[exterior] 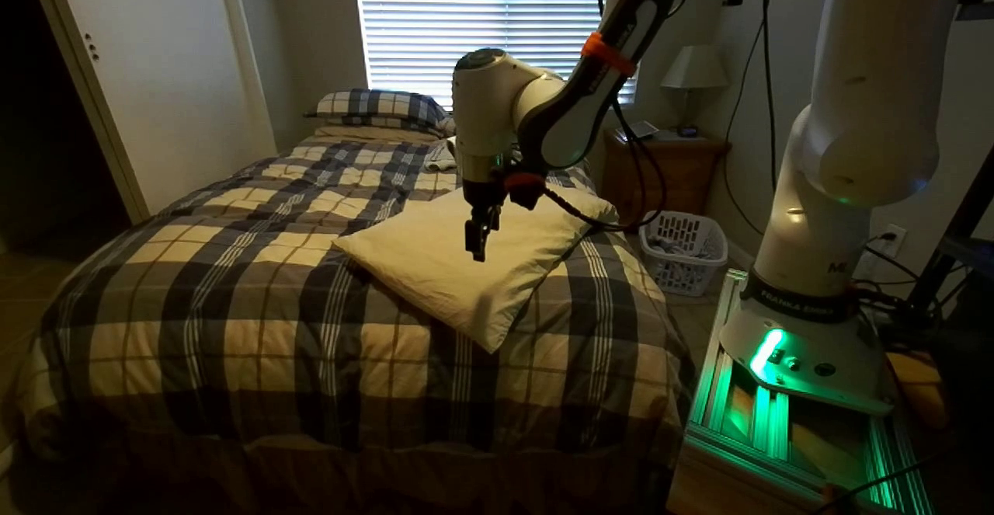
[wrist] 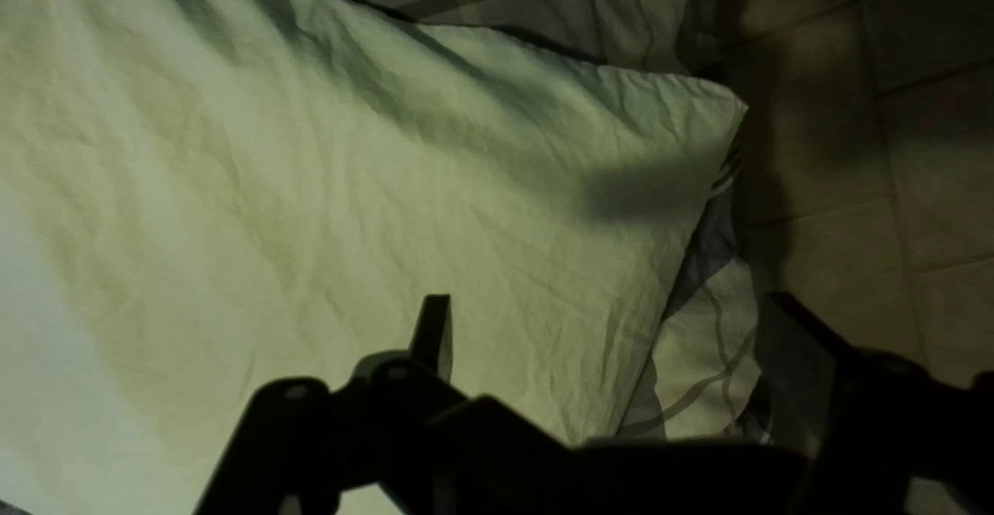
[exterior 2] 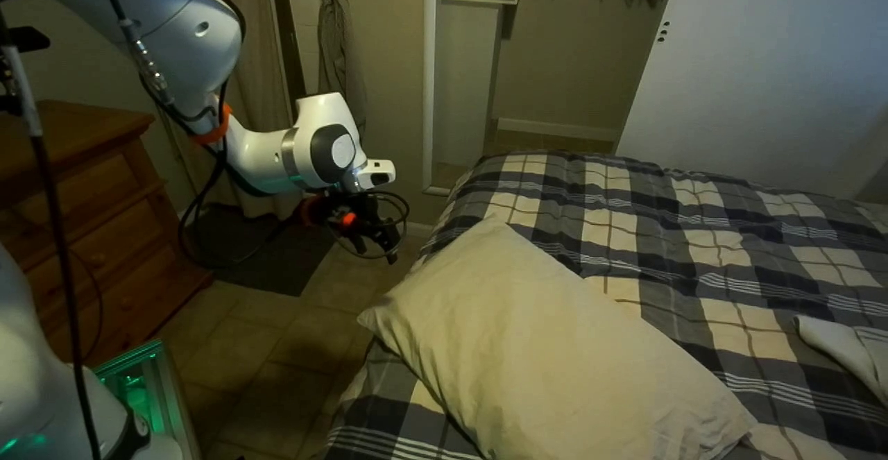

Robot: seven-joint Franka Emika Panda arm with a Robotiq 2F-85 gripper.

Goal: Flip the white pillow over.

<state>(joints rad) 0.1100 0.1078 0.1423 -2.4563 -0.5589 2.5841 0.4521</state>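
The white pillow (exterior: 415, 251) lies flat and slantwise on the checked bed, with one corner pointing to the bed's foot. It is plain cream and also shows in an exterior view (exterior 2: 555, 349) and in the wrist view (wrist: 311, 227), with a corner by the bed's edge. My gripper (exterior: 477, 252) points down. In an exterior view my gripper (exterior 2: 377, 252) is off the pillow's corner, apart from it. In the wrist view the fingers (wrist: 606, 301) are wide apart with nothing between them. One finger is over the pillow, the other beyond its edge, toward the floor.
The bed's checked bedspread (exterior: 264, 297) surrounds the pillow. Plaid pillows (exterior: 380, 107) lie at the bed's head. A folded white cloth (exterior 2: 846, 349) lies on the bed. A laundry basket (exterior: 683, 266) and a nightstand (exterior: 660, 169) stand beside the bed. A cable loop hangs by the gripper.
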